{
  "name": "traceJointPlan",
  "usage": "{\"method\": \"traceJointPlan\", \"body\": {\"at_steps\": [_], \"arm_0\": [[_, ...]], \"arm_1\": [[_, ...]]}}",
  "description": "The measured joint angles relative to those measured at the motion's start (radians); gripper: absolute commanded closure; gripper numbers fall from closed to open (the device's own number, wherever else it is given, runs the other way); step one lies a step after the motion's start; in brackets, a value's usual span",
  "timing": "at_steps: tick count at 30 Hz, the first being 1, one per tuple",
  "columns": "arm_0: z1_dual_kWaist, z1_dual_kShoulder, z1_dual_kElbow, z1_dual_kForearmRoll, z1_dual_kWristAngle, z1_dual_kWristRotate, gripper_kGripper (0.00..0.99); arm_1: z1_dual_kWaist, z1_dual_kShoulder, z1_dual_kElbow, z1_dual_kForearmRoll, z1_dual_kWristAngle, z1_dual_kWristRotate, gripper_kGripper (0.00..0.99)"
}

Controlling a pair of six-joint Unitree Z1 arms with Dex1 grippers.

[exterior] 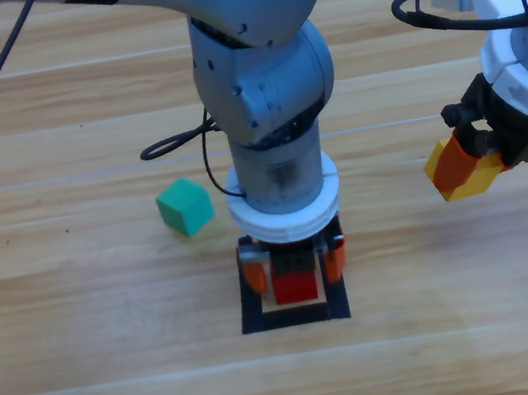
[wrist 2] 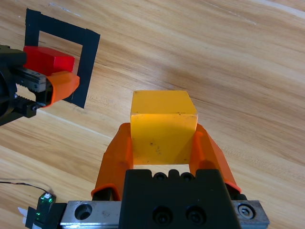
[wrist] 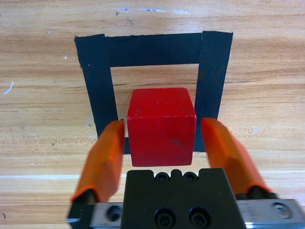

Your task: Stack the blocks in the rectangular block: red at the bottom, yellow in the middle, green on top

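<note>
One red cube [wrist: 162, 125] sits inside the black tape square [wrist: 97, 81], near one side, with our left gripper [wrist: 162, 143] straddling it, jaws apart and clear of its faces. We judge a straight lift best, so nothing nudges it. Our left arm points straight down; our right gripper [wrist 2: 163, 148] hovers well to the right, clamped on the yellow cube [wrist 2: 163, 125]. The green cube [exterior: 185, 207] waits on the surface [exterior: 93, 388]
</note>
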Motion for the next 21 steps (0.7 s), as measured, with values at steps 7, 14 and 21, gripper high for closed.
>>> {"method": "traceJointPlan", "body": {"at_steps": [7,14,21], "arm_0": [[0.000,0.000,0.000,0.011,0.000,0.000,0.000],[0.000,-0.029,-0.022,0.022,0.005,0.019,0.000],[0.050,-0.148,-0.239,0.250,0.025,0.117,0.000]], "arm_1": [[0.000,0.000,0.000,0.000,0.000,0.009,0.990],[0.000,0.000,0.003,0.000,0.000,0.059,0.990],[0.000,-0.001,0.003,0.000,0.000,0.102,0.990]]}}
